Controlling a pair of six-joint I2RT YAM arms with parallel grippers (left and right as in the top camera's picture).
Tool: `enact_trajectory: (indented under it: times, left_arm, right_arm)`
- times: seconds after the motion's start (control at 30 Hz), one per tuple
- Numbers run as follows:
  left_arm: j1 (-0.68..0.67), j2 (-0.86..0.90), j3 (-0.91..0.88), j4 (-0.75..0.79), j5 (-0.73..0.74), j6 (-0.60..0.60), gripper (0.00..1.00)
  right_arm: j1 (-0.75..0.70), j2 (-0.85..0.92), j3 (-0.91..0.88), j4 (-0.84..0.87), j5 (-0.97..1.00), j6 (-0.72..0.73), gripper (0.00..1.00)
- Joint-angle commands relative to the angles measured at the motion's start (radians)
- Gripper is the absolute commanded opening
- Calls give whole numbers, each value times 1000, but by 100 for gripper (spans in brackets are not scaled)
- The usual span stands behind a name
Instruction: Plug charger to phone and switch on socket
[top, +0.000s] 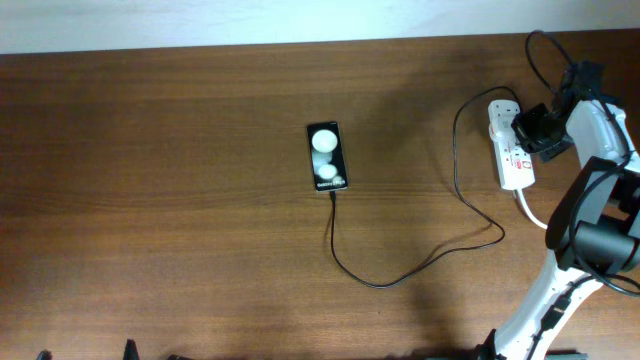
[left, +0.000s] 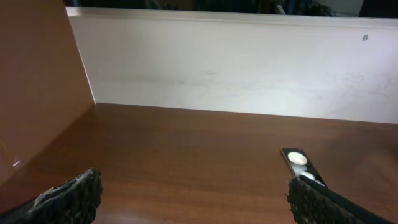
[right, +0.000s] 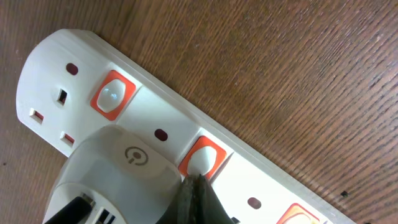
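Phone (top: 327, 157) lies flat and face up on the brown table (top: 150, 200), about mid-width, with the larger white blob toward the far edge. Charger cable (top: 400, 275) meets the phone's near end; from overhead we can't tell whether the tip is fully seated. From there the cable runs toward the near edge, loops right, then climbs to the power strip (top: 512, 155) on the right side of the table, well apart from the phone. The strip lies front to back, and its thick white cord (top: 532, 208) leaves the near end.

The only holder we see is the strip. In the right wrist view the white adapter (right: 118, 177) sits plugged into one outlet. The end outlet beside it shows its pin holes and has its own red switch (right: 113, 95). A second red switch (right: 203, 157) sits just beside the adapter.

Right gripper (right: 196, 199): fingers pressed together with nothing between them, tip touching the edge of that second switch. We can't tell whether the switch is on or off.

Left gripper (left: 196, 202): jaws spread wide, holding nothing, well above the table. The phone shows ahead, just past its right finger (left: 323, 202), with a white wall panel (left: 236, 68) behind
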Motion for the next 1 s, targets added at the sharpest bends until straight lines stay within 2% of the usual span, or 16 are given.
enact_trajectory:
  times: [0.0,0.27,0.5,0.63,0.87,0.97]
  left_arm:
    - [-4,-5,-3,2,-10,16,99]
    - [-4,-5,-3,2,-10,16,99]
    - [-4,-5,-6,52,-17,18,99]
    - [-4,-5,-83,195,-25,155,99]
    - [-4,-5,-434,557,34,155,99]
    - [-4,-5,-531,623,76,151,99]
  right_arm:
    - [38,58,9,-1,-47,4,4]
    - [36,95,10,-23,-50,-1,4]
    - [-37,91,200,-240,-35,-39,4]
    - [-52,91,264,-280,-34,-42,4]
    - [-43,92,266,-271,-37,-41,4]
    - [-39,92,265,-259,-37,-41,4]
